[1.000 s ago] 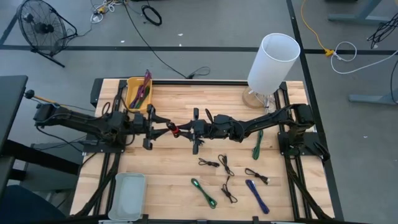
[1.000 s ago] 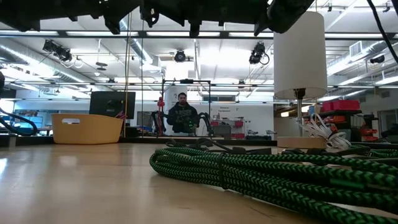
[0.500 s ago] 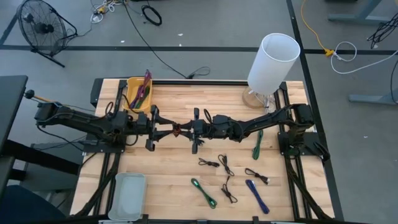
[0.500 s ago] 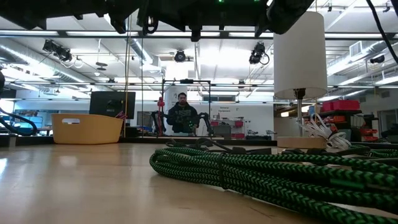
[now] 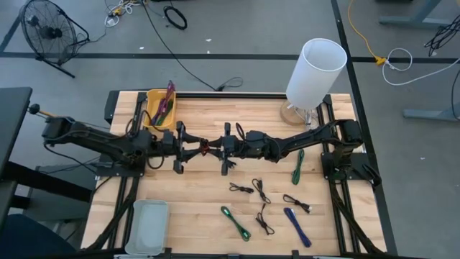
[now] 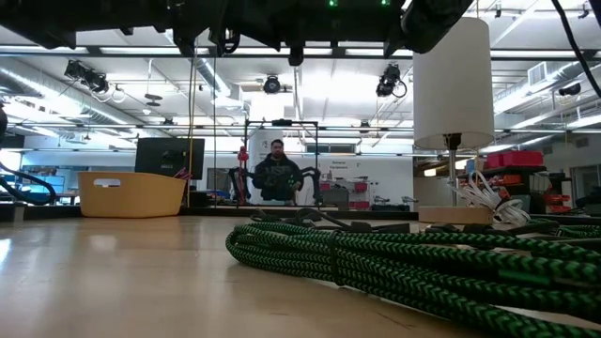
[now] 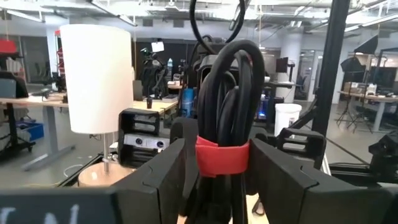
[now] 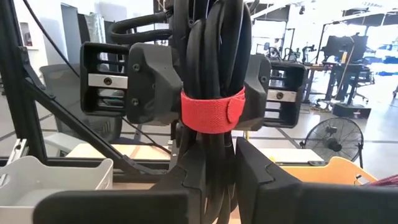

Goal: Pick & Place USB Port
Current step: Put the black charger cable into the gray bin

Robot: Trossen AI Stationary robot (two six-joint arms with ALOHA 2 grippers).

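A coiled black cable bundle (image 5: pixel 205 149) bound by a red strap (image 8: pixel 212 111) hangs in the air over the table's middle, between my two grippers. My left gripper (image 5: pixel 191 148) comes from the table's left and my right gripper (image 5: pixel 217 149) from the right. They face each other, and only my right gripper is shut on the bundle. In the left wrist view the bundle (image 7: pixel 224 106) stands upright between my left gripper's (image 7: pixel 222 180) fingers. The right wrist view shows my right gripper (image 8: pixel 214 171) with the left gripper behind it. My left gripper is closing on the bundle between its two fingers at the red strap (image 7: pixel 222 157), coming level from the table's left. The bundle is lifted clear of the table. My right gripper pinches the black coils just beside the strap (image 8: pixel 214 146) between its two fingers (image 8: pixel 196 165), coming level from the table's right, opposite the other gripper. The bundle stands upright in the hold.
A yellow bin (image 5: pixel 159 108) with cables stands at the far left, a white lamp (image 5: pixel 314 72) at the far right and a grey tray (image 5: pixel 147 226) at the near left. Several loose cables lie near right, among them green (image 5: pixel 298 165), black (image 5: pixel 244 188) and blue (image 5: pixel 297 226). A person (image 6: pixel 275 174) stands far behind.
My left gripper has moved toward the table's right, up to the bundle held by my right gripper, so that its fingers now stand at the red strap. The bundle and my right gripper have stayed nearly in place.
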